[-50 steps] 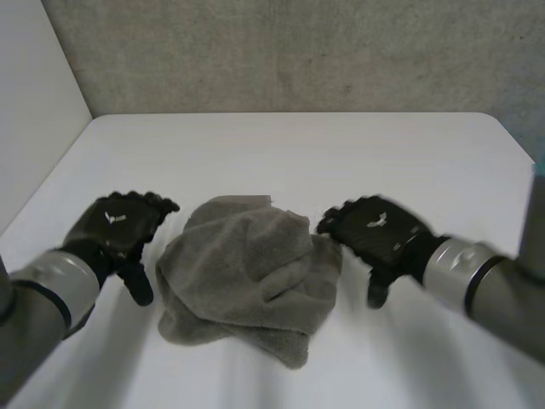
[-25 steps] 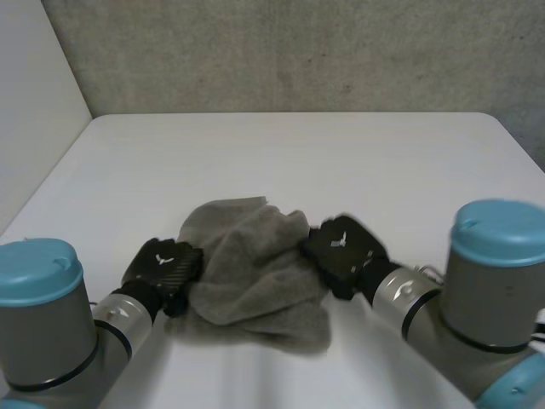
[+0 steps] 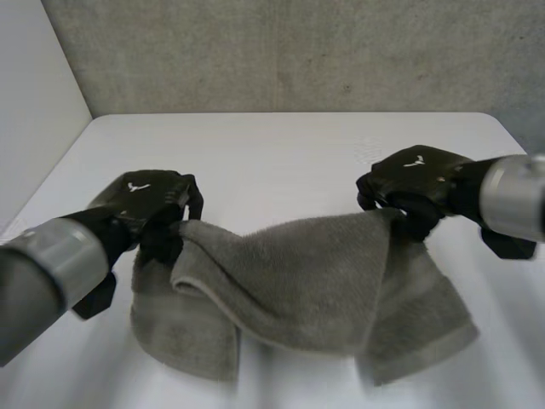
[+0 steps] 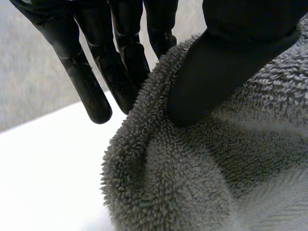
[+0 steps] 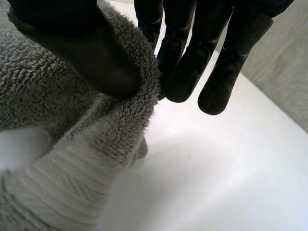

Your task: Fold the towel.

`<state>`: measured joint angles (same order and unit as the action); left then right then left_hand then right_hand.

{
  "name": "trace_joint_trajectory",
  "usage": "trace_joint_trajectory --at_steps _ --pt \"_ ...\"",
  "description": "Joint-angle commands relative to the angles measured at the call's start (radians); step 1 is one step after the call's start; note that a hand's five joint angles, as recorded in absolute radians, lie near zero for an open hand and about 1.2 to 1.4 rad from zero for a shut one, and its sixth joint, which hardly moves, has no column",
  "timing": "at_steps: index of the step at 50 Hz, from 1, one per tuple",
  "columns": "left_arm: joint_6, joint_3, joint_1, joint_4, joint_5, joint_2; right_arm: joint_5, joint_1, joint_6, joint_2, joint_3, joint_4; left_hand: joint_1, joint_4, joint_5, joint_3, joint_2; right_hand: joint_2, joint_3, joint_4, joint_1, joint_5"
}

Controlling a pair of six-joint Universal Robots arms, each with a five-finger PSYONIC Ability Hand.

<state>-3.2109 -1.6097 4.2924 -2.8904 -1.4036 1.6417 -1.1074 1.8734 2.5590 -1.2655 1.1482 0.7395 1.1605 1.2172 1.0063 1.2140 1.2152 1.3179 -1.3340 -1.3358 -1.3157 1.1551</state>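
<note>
Left hand first: it grips the towel at its left end. In the left wrist view the thumb presses the terry edge against the fingers behind it, a firm pinch on the towel. The cloth runs across from there as a sagging band with rumpled folds hanging below it. Those lower folds seem to hang above the table on the robot's side.

At the towel's right end, the right hand has the same hold. In the right wrist view its thumb clamps the edge, the fingers sit on the far side of the cloth, and a woven border strip hangs below the pinch.

My read is that this is the spreading step: the towel is pulled out between the two grips but not yet flat. Next it needs even tension, with both hands drawing apart level to take out the middle sag before it is laid down.

There is plenty of bare table beyond the towel, up to the grey wall. There is far less room on the robot's side, so laying it away from the robot looks safer.
</note>
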Motion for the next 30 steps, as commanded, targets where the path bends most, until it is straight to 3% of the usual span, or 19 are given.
trace_joint_trajectory --at_steps 1,4,6,7,8,9,10,11,16,20,22,30 --pt "0.0 0.261 0.012 -0.059 -0.012 0.405 -0.142 0.102 0.03 0.429 -0.356 -0.044 0.236 0.179 0.215 0.182 0.181 0.078 -0.062 -0.06 -0.081 0.067" --pt "0.002 0.411 0.012 -0.066 -0.018 0.539 -0.195 0.125 0.033 0.508 -0.455 -0.068 0.236 0.179 0.215 0.182 0.181 0.078 -0.062 -0.06 -0.081 0.067" --pt "0.003 0.482 0.013 -0.069 -0.034 0.585 -0.299 0.142 0.038 0.619 -0.605 -0.142 0.236 0.179 0.215 0.182 0.181 0.078 -0.062 -0.06 -0.081 0.067" --pt "0.006 0.54 0.018 -0.075 -0.06 0.619 -0.299 0.142 0.038 0.62 -0.605 -0.143 -0.023 -0.079 -0.043 -0.076 -0.077 0.078 -0.062 -0.06 -0.081 0.067" --pt "0.006 0.541 0.018 -0.075 -0.06 0.619 -0.348 0.145 0.038 0.65 -0.654 -0.181 -0.025 -0.082 -0.045 -0.079 -0.08 -0.217 0.233 0.235 0.215 -0.229" --pt "0.005 0.582 0.02 -0.079 -0.086 0.642 -0.392 0.15 0.038 0.653 -0.666 -0.215 -0.589 -0.646 -0.609 -0.643 -0.644 -0.717 0.733 0.735 0.715 -0.729" --pt "0.0 0.603 0.02 -0.082 -0.109 0.65 -0.393 0.15 0.038 0.653 -0.667 -0.215 -0.986 -1.043 -1.006 -1.04 -1.041 -0.722 0.738 0.74 0.72 -0.734" --pt "0.0 0.603 0.02 -0.082 -0.109 0.65 -0.422 0.151 0.04 0.644 -0.662 -0.236 -0.986 -1.043 -1.006 -1.04 -1.041 -1.103 1.119 1.121 1.101 -1.115" --pt "-0.001 0.587 0.02 -0.075 -0.173 0.61 -0.44 0.153 0.067 0.537 -0.575 -0.252 -0.986 -1.043 -1.006 -1.04 -1.041 -1.143 1.16 1.161 1.141 -1.155" --pt "-0.003 0.457 0.02 -0.087 -0.206 0.471 -0.434 0.151 0.078 0.419 -0.444 -0.265 -0.986 -1.043 -1.006 -1.04 -1.041 -1.143 1.16 1.161 1.141 -1.155" --pt "-0.003 0.405 0.02 -0.096 -0.206 0.414 -0.43 0.151 0.066 0.301 -0.304 -0.282 -0.986 -1.043 -1.006 -1.04 -1.041 -1.143 1.16 1.161 1.141 -1.155" --pt "-0.004 0.118 0.003 -0.156 -0.206 0.146 -0.43 0.148 0.066 0.043 0.097 -0.38 -0.976 -1.033 -0.997 -1.03 -1.031 -1.143 1.16 1.161 1.141 -1.155"
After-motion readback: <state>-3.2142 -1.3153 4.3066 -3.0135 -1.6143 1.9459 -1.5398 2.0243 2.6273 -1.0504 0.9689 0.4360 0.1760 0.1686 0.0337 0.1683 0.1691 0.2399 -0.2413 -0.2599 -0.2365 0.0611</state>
